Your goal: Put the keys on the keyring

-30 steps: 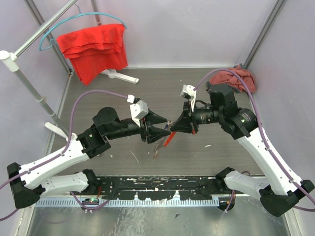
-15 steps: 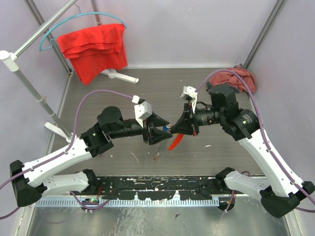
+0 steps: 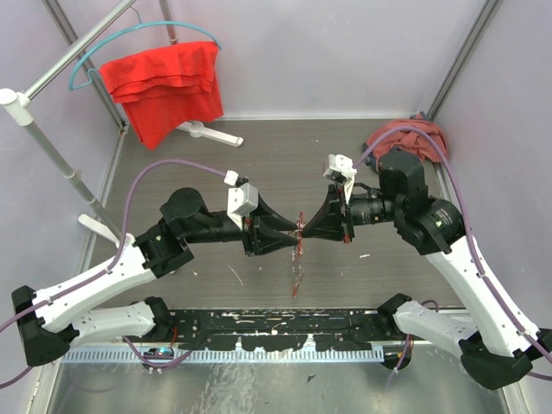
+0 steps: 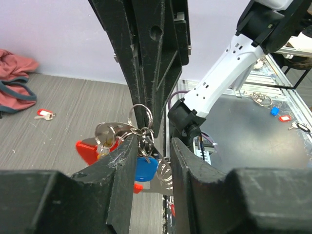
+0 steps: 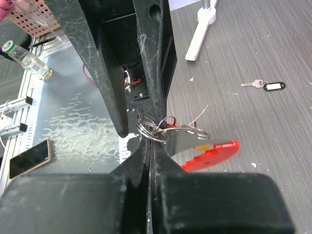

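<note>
Swung level now, the right claw [image 3: 307, 231] and left claw [image 3: 291, 233] meet tip to tip. The right pinches the keyring [image 5: 148, 127]; the left, jaws apart, straddles the blue key [image 4: 145, 169]. Close gently, holding the ring steady.

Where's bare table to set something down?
Free: grey wood-grain tabletop between the white stand base and the crumpled pink-red cloth. Crowded: centre, where the black left gripper and right gripper meet at the silver wire keyring, red tag attached.

Silvery keyring [image 5: 148, 130] (blue key head [image 4: 145, 168])
</note>
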`<state>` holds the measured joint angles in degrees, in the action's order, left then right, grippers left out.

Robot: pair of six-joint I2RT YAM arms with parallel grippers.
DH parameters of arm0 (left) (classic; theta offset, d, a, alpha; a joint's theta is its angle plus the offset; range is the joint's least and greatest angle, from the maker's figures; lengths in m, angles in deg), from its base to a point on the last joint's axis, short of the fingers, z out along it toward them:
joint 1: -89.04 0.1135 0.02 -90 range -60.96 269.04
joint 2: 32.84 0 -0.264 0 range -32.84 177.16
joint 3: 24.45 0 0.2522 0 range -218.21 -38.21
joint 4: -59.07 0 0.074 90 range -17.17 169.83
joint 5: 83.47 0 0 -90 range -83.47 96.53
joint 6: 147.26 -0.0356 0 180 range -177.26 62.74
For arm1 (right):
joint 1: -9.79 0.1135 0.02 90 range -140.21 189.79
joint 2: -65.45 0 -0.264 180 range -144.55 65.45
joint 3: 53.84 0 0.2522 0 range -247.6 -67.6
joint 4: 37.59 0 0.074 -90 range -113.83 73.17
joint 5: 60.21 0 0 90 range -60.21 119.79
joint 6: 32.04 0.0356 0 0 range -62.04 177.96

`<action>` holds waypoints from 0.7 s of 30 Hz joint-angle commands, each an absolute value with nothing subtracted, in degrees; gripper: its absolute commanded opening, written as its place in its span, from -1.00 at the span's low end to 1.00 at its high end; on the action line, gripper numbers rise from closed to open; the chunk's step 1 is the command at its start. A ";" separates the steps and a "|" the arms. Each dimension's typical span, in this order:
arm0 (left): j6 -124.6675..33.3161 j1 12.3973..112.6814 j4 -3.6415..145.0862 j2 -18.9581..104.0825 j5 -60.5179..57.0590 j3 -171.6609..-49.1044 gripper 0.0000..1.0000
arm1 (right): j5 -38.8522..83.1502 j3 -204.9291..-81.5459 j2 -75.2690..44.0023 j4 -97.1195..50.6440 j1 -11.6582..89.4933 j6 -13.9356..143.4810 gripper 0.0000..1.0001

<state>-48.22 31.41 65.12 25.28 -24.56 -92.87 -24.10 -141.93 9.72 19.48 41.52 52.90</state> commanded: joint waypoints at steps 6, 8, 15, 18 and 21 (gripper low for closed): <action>-50.20 31.07 66.61 22.23 -22.21 -94.30 -0.12 | -24.28 -143.37 11.37 13.08 41.43 52.24 -0.99; -50.76 31.09 67.30 21.01 -18.51 -93.85 -0.12 | -23.90 -143.28 11.48 13.08 41.44 52.29 -0.99; -51.02 31.08 69.57 17.32 -12.77 -93.06 -0.19 | -19.57 -144.20 11.20 13.02 41.43 54.34 -0.98; -51.07 31.11 70.98 16.56 -11.82 -92.83 -0.20 | -13.24 -144.65 10.94 12.25 41.48 57.36 -0.99; -51.28 31.08 72.85 16.33 -9.41 -92.34 -0.22 | -3.27 -146.88 8.90 15.40 41.45 60.25 -0.99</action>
<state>-50.38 31.28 70.24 16.89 -13.39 -92.87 -15.33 -142.21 10.16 16.90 41.49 55.59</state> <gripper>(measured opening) 0.396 0.036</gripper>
